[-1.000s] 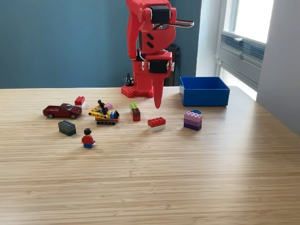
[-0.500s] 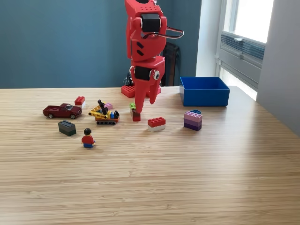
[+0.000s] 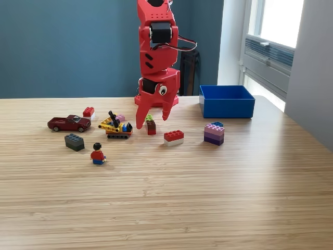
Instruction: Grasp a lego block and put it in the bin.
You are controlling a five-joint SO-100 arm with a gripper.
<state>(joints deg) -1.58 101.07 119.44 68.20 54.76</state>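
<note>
Exterior view, only cam I've got. Red gripper [image 3: 152, 119] hangs pointing down, jaws spread wide, nothing in them. The green-topped brown lego stack [image 3: 150, 124] sits between the two tips: long finger on the view's left of it, shorter one on the view's right and higher. I read that as lined up to close on this stack, wrist near vertical so the tips can drop either side w/o shoving it. Can't tell if either tip touches it yet.

Blue bin [image 3: 227, 102] sits at the back on the view's right, well apart from the stack, near the window; nothing visible over its walls from this angle.

Other stuff on the wood table [image 3: 208, 198]: yellow tracked vehicle [image 3: 116, 128] just beside the left finger, the tightest spot imo, a sloppy close could nudge it. Red-on-white brick [image 3: 174, 137] near the stack on the view's right. Purple stack w/ a blue piece behind [image 3: 214, 134] lies nearer the camera than the line toward the bin, but I'd still lift high before swinging over. Dark red toy car [image 3: 68, 123], small red brick [image 3: 88, 111], dark grey brick [image 3: 74, 141] and a minifigure [image 3: 97, 154] are off to the view's left, out of the way.
</note>
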